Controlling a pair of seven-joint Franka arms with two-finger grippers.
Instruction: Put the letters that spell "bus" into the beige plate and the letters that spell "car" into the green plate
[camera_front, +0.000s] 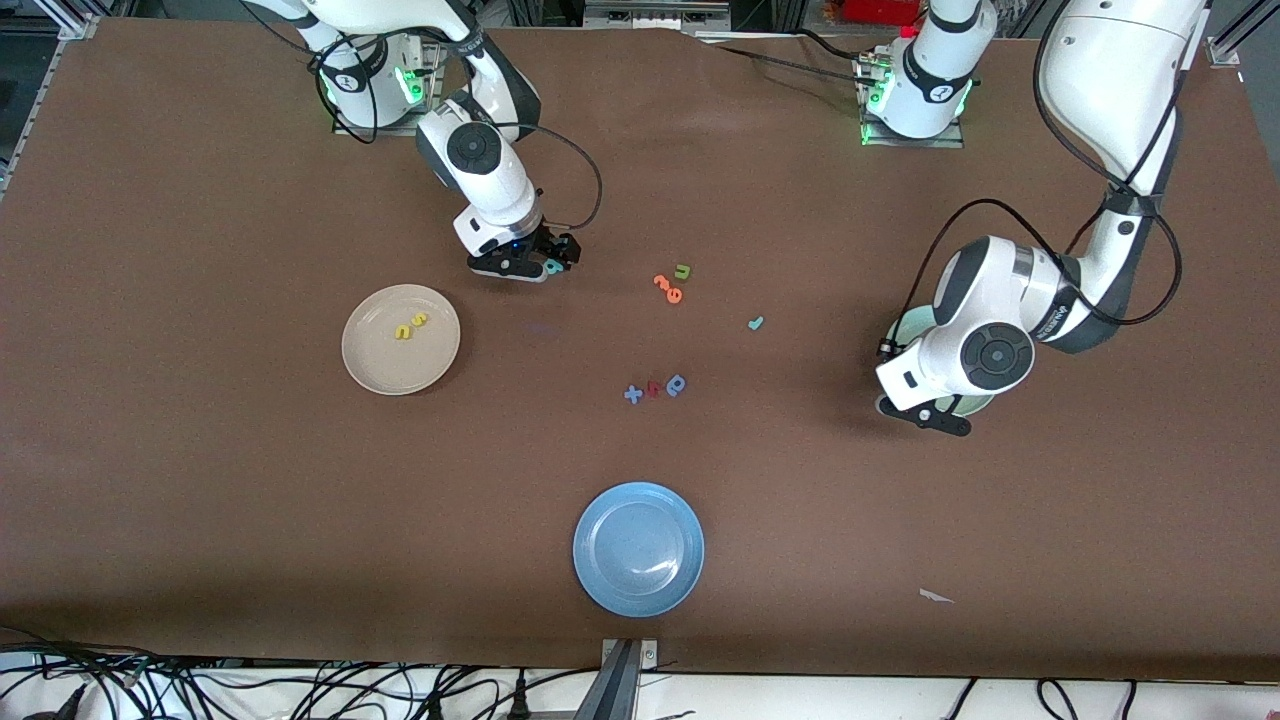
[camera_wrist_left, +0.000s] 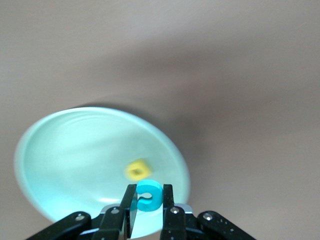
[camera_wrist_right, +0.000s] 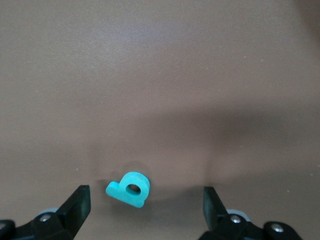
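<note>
Bright, even overhead light — soft shadows, left wrist view motion-blurred.

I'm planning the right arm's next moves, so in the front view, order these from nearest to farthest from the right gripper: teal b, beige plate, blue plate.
From the right gripper:
1. Teal b, on the table between its open fingers.
2. Beige plate, nearer the front camera, toward the right arm's end.
3. Blue plate, nearest the front camera.

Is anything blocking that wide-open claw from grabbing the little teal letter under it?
Nothing visible. The right end effector hangs open over the teal "b", which lies alone on bare table between its fingers.
</note>
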